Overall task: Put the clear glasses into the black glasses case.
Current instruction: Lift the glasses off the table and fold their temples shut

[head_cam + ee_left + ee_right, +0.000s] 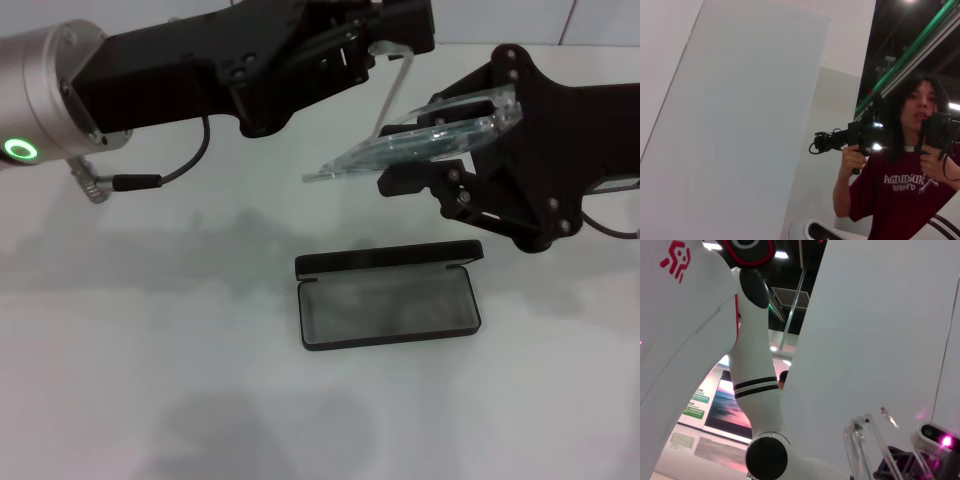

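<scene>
right hand [470, 140] clamped on the clear glasses [420, 145], which we hold tilted in the air above the case | left hand [385, 35] at one raised clear arm, its grip we cannot tell | black glasses case [388, 305] lies open on the white counter [150, 380] below

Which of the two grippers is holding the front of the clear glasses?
The right gripper: its jaws clamp the lens front of the clear glasses. The left gripper meets only one thin arm.
</scene>
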You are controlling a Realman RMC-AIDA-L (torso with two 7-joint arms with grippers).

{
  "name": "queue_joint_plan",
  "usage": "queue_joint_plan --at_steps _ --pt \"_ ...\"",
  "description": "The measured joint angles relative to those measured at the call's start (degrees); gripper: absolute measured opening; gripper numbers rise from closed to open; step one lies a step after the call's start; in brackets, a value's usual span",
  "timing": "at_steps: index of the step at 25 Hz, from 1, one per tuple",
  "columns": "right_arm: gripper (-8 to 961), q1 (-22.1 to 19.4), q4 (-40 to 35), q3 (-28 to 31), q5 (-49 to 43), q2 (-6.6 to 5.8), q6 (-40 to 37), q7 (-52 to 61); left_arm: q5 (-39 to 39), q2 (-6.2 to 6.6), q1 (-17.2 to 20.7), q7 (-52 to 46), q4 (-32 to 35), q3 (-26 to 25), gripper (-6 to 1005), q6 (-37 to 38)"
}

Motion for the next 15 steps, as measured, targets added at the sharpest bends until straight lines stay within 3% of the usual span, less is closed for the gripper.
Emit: queue_joint_plan --at_steps 15 --pt "97 -0.2 0.5 1.5 0.4 -0.19 0.1 -0.2 0.3 0.1 0.4 -0.3 0.0 1.5 101 0.2"
